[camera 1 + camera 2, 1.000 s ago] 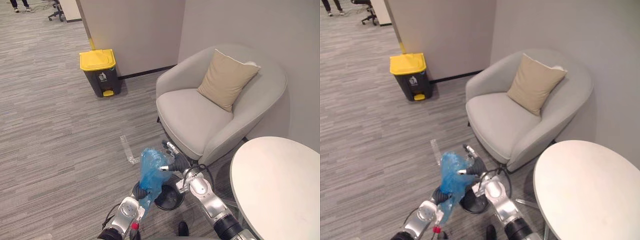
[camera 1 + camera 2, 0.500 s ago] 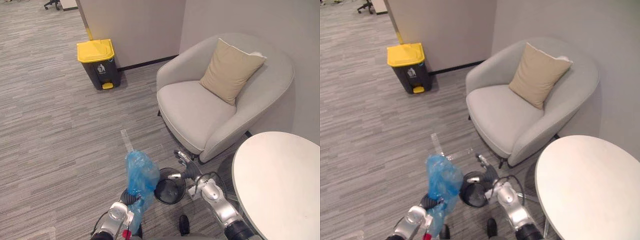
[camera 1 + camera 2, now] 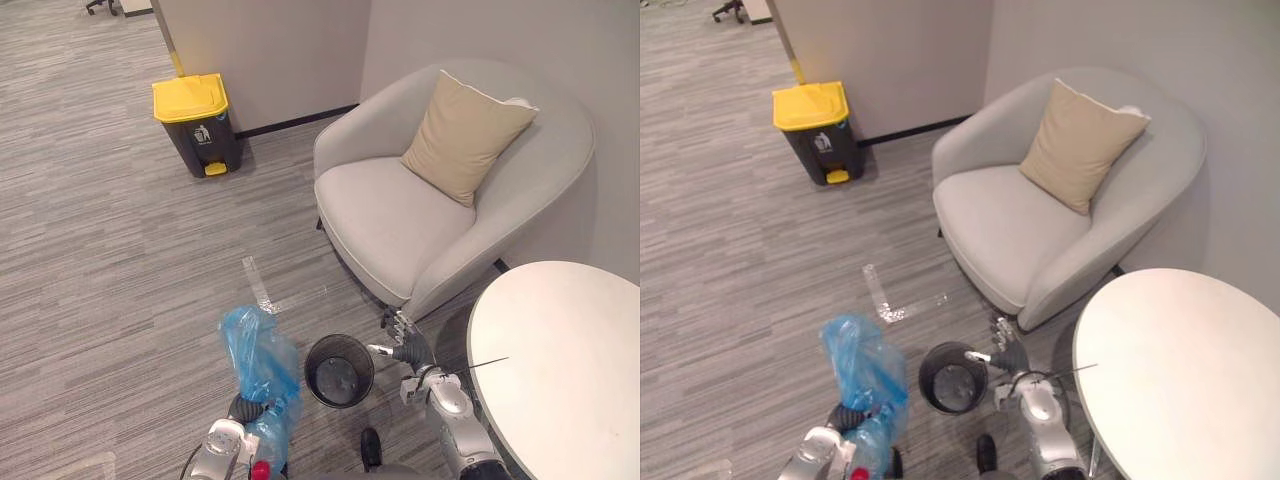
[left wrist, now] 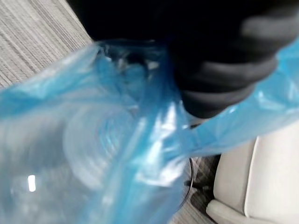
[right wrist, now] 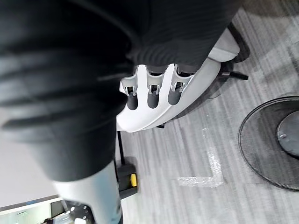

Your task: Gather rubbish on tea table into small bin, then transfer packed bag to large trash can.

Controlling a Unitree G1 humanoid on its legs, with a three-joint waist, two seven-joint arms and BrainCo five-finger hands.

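my left hand (image 3: 244, 408) is clenched round the gathered neck of the blue bag (image 3: 258, 362). the plastic bunches through my grip and the puffed part stands up past it. in the left wrist view the dark fingers lie over the blue film (image 4: 107, 140), with clear crumpled rubbish showing inside. the bag is outside the small bin (image 3: 325, 350), just to the left of it; can't tell if plastic and rim touch. the small bin is black mesh, round, upright on the grey carpet (image 3: 110, 270), with no liner in it.

my right hand (image 3: 408, 352) is just right of the small bin, apart from its rim, fingers (image 5: 150, 95) straight and loose, holding nothing.

the tea table (image 3: 570, 380) is round and white, to the right of the small bin beyond my right hand. the grey armchair (image 3: 400, 220) is behind the small bin and to the right, with a tan cushion (image 3: 465, 135) leaning on its back. clear tape marks (image 3: 262, 290) lie on the carpet near the small bin, behind it to the left. the large trash can (image 3: 200, 140), dark with a closed yellow lid, stands well apart from the small bin, far behind it to the left, by the wall.
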